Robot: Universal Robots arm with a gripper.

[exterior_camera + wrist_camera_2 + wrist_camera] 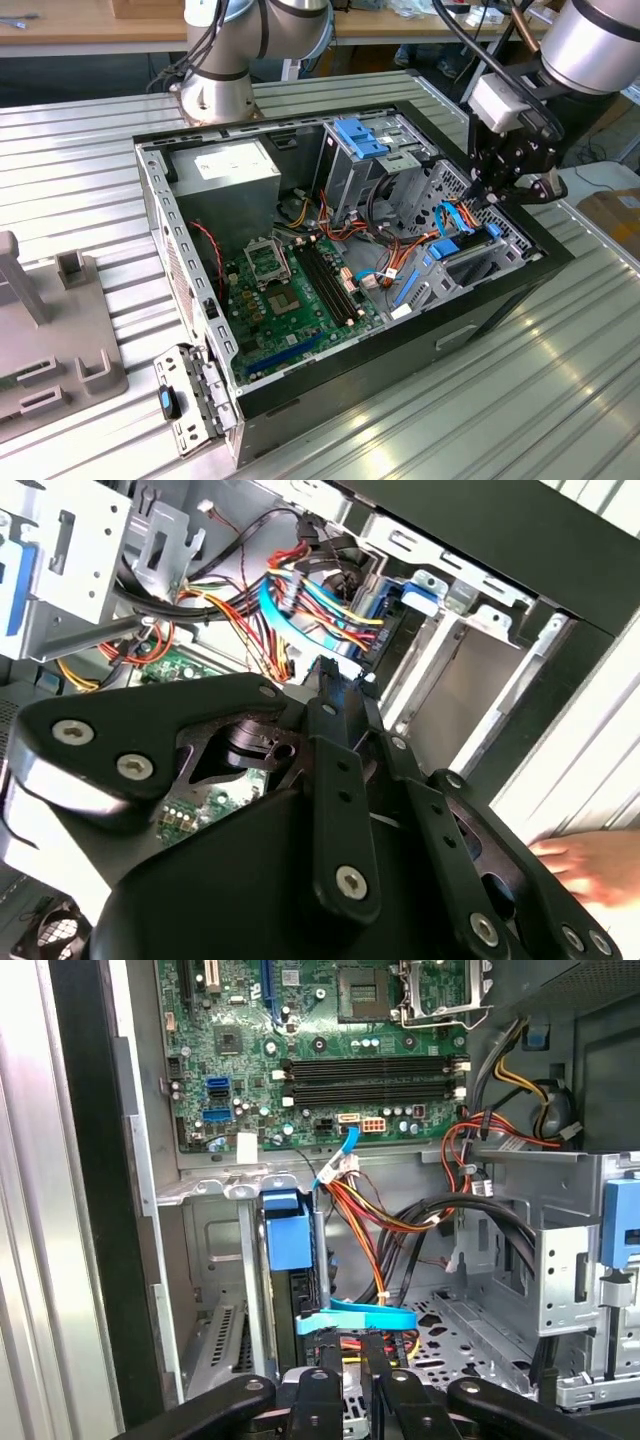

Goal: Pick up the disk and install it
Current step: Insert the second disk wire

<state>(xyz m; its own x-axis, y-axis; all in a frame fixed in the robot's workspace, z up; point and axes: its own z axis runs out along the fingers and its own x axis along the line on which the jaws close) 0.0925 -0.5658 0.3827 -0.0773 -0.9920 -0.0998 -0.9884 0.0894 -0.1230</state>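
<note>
the gripper [345, 1380] hangs just above the disk [290, 1290], which stands on edge in its bay at the computer case's [500, 300] front corner, blue rail [287, 1230] up, so it can slide along the bay guides. its fingers look drawn close together beside the blue cable there, though i cannot tell whether they pinch it. beyond lie the cables [400, 1220], then the green board [330, 1050].

Open computer case [500, 300] lying on worktop [560, 400]. Motherboard [295, 290] flat on case floor; power supply [228, 175] behind it, drive cage [365, 165] toward exterior view's right of that. Disk [470, 262] seated in bay at case's right end, cables [400, 255] between it and motherboard. Gripper [500, 195] just above disk. Fixture block [50, 330] on worktop, well left of case.
</note>
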